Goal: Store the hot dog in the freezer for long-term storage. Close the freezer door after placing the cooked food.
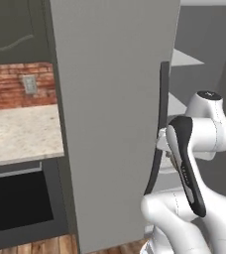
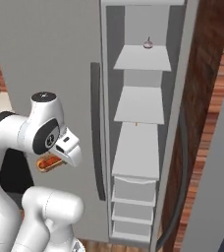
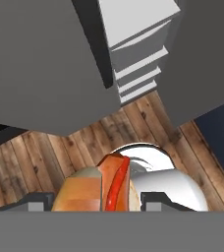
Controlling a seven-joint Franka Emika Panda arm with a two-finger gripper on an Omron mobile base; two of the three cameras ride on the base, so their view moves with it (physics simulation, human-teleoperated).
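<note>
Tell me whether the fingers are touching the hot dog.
Touching. In the hand view the hot dog sits clamped between the two fingers, with no gap on either side. The right base view shows it carried at the gripper.

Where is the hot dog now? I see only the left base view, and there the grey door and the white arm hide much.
Observer: The gripper is shut on the hot dog; the hand view shows the bun between the finger tips.
Operator: Is the freezer open?
Observer: Yes. In the right base view the freezer stands open, with white shelves and drawers below.
Operator: Is something already inside?
Observer: One small item sits on the top shelf; it is too small to identify.
Operator: How far is the hot dog from the shelves?
Observer: It is outside, before the left door.
</note>
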